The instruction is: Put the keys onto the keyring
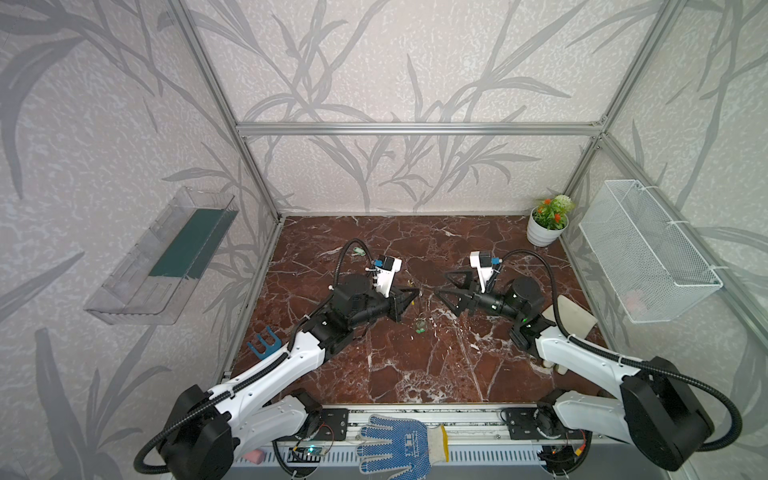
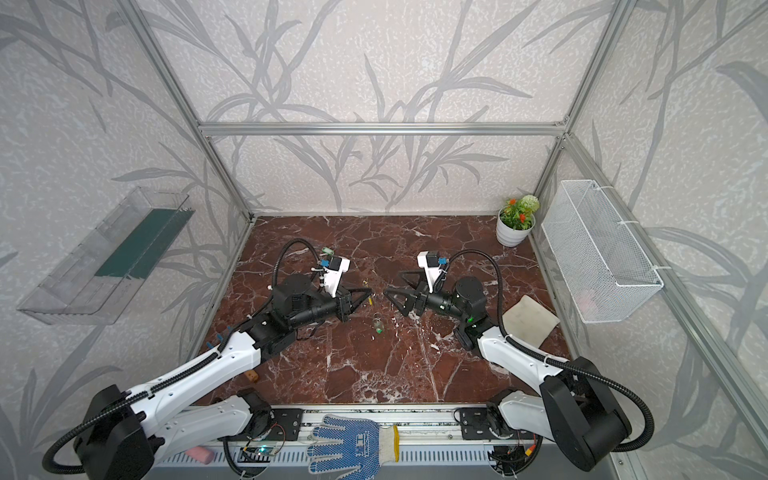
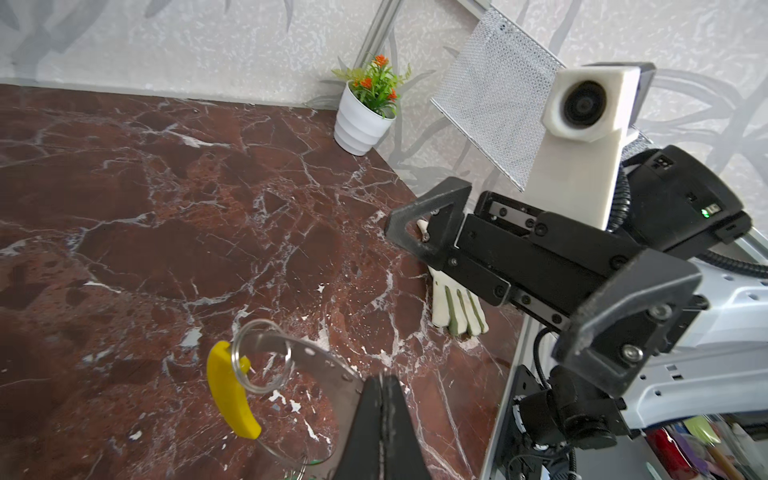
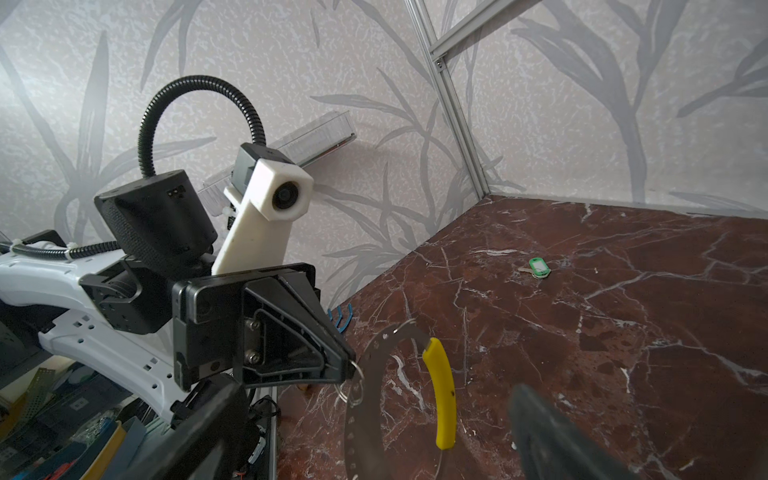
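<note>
Above the marble tabletop (image 1: 415, 365) left gripper (image 4: 351, 370) clamps the keyring (image 4: 442, 386), right gripper (image 1: 440, 284) gapes

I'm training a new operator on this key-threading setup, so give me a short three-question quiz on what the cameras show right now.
1. True or false: the left gripper is shut on the metal band of the keyring.
2. The fingers of the right gripper are: A open; B shut on a key; C shut on the keyring.
3. Where does the loose green key lie?

Key: 1 true. 2 A. 3 On the table, touching neither gripper.
</note>
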Robot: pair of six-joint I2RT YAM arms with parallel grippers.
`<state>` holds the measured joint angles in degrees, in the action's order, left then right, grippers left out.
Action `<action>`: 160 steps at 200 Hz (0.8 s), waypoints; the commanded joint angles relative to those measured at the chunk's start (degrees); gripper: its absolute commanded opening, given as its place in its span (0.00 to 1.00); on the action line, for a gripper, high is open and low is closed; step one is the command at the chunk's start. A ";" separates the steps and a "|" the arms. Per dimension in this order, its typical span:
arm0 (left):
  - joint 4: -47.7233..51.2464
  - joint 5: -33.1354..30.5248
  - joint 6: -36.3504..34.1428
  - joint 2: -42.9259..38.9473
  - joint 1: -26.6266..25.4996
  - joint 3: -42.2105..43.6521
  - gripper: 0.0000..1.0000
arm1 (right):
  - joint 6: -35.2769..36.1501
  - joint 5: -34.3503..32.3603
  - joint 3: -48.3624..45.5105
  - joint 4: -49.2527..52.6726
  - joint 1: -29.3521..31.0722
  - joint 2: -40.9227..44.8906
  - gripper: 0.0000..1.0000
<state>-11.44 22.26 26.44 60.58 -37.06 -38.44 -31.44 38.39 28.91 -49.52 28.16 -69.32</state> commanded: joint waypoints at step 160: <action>13.44 -36.62 -4.61 15.70 16.75 -22.90 0.00 | 6.07 -15.42 -1.60 10.64 5.48 5.20 0.99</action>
<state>2.07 -9.10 24.03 73.76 -22.22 -56.14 -27.64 25.74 26.72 -41.91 32.51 -64.62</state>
